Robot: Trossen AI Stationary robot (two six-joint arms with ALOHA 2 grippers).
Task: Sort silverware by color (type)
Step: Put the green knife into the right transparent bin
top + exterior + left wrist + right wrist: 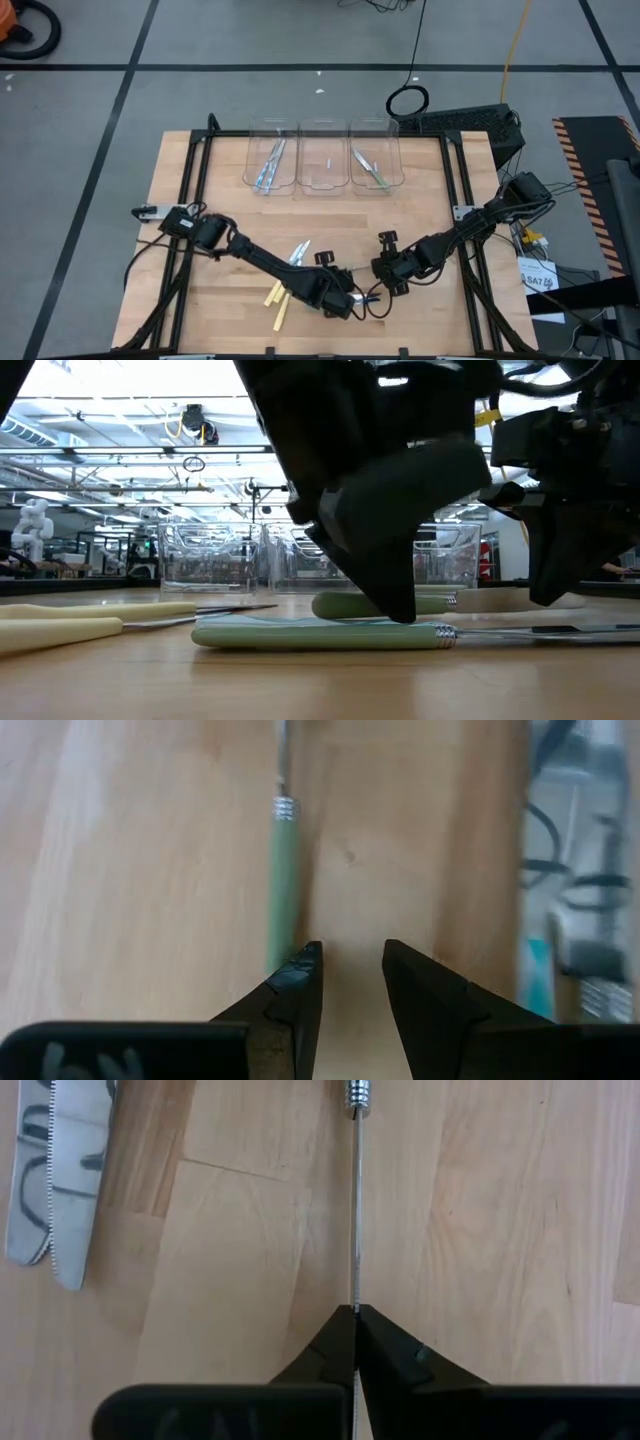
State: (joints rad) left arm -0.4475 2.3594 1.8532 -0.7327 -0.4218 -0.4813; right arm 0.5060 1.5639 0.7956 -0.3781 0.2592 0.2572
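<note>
Near the table's front edge, between the two arms, a green utensil (320,634) lies flat on the wood. The right gripper (356,1320) is pinched shut on its thin metal shank, and the left gripper (350,965) hangs just beside the green handle with its fingers half apart, holding nothing. The risk I see is that so slim a pinch could let the piece swivel or slide out on lifting. The left fingers, off to one side of the handle, might nudge it rather than straddle it. Other pieces sit in the bins (323,160) at the back.
</note>
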